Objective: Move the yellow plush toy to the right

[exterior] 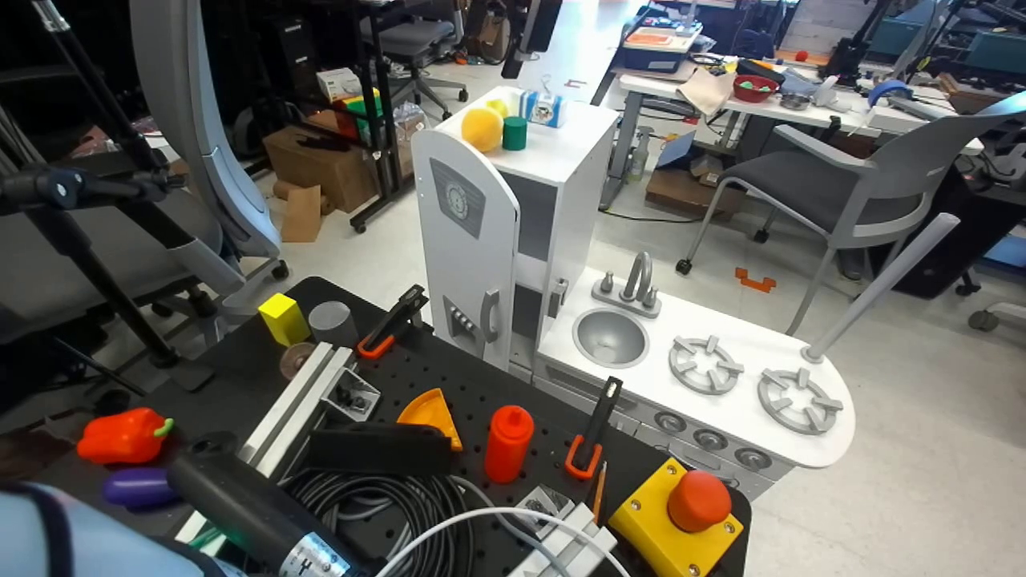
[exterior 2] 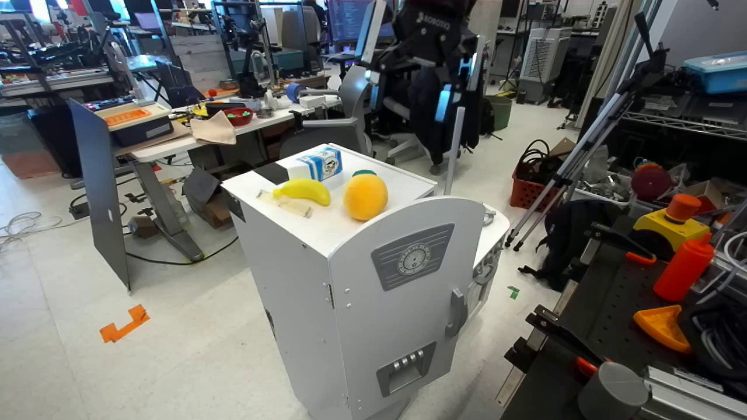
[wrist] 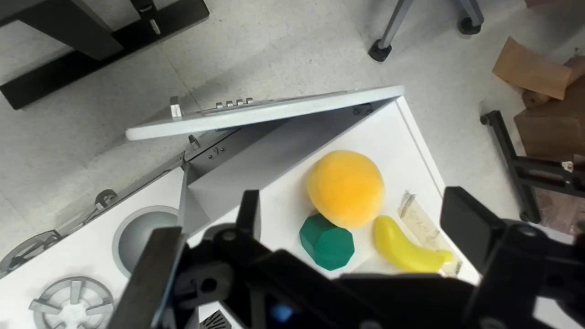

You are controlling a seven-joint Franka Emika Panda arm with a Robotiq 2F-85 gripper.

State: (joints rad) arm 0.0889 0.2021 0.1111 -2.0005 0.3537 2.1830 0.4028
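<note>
Near the edge of the white worktop (exterior 2: 404, 178) by the door (exterior 2: 402, 315), the yellow plush toy (exterior 2: 366, 197) lies below my wide-spread gripper (exterior 2: 409, 106).

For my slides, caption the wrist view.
Yellow plush toy, green block and banana on a white cabinet, seen past the open pincer.

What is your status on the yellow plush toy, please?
Claw open, empty. Yellow plush toy ungrasped, on white cabinet top. Green block and banana close beside it, possibly crowding the grasp.
</note>
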